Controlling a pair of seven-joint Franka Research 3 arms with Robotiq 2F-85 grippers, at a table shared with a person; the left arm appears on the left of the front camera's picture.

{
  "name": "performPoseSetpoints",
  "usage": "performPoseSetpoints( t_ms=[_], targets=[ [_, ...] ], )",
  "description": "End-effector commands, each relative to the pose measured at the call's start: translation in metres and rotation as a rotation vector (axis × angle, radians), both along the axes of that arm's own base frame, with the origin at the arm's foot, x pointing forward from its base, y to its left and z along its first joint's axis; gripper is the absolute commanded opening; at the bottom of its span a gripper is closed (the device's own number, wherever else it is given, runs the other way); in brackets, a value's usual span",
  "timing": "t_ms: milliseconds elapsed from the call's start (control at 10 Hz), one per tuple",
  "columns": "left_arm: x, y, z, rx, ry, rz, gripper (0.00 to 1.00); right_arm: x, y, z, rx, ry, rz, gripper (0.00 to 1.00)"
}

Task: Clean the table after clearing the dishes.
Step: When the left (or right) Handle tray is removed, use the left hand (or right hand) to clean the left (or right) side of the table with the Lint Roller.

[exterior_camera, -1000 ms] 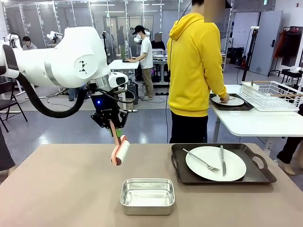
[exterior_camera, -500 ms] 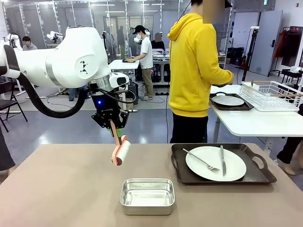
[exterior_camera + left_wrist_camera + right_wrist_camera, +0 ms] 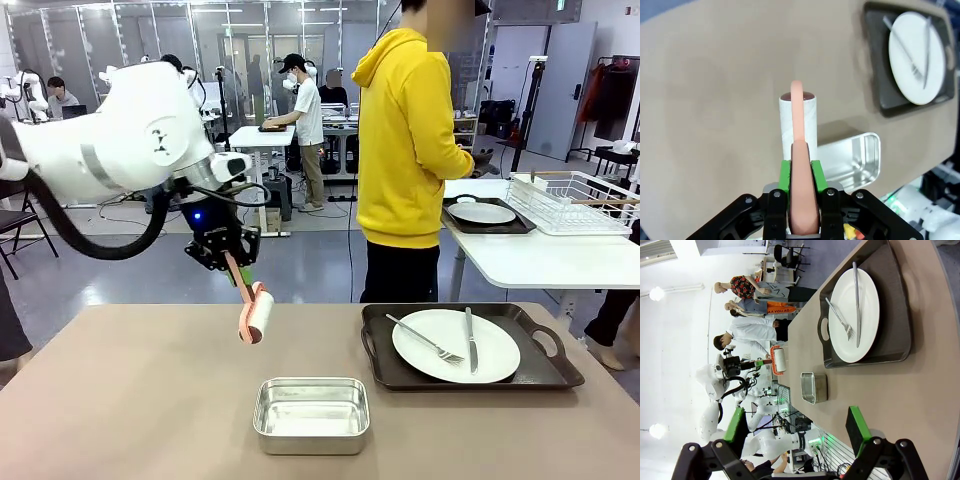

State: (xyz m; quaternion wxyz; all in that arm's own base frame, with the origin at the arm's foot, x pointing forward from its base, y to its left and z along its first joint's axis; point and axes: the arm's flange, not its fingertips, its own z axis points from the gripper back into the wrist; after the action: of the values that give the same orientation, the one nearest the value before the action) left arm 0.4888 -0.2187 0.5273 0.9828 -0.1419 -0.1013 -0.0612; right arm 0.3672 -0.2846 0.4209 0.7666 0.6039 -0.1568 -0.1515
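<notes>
Clearing is judged finished: dishes (image 3: 497, 352) at lower right on the table (image 3: 130, 400) are to stay there while the lint roller (image 3: 257, 314), clamped in the left gripper (image 3: 234, 264) mid-frame, is lowered; the right gripper (image 3: 796, 427) is spread wide.

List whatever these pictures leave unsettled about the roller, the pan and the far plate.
- The roller: whether it touches the table. The front view shows no clear gap, and in the left wrist view its own tube hides the underside.
- The pan: in the left wrist view the left gripper covers one end.
- The far plate: front view, too small to tell whether cutlery lies on it.
</notes>
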Motion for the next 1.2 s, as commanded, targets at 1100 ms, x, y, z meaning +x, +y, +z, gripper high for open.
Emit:
performPoseSetpoints(
  t_ms=[1100],
  targets=[
    [0.033,0.094,-0.142,-0.386,0.074,0.019,0.21,-0.002,0.001,0.002,0.000,-0.005,-0.001,1.00]
  ],
)
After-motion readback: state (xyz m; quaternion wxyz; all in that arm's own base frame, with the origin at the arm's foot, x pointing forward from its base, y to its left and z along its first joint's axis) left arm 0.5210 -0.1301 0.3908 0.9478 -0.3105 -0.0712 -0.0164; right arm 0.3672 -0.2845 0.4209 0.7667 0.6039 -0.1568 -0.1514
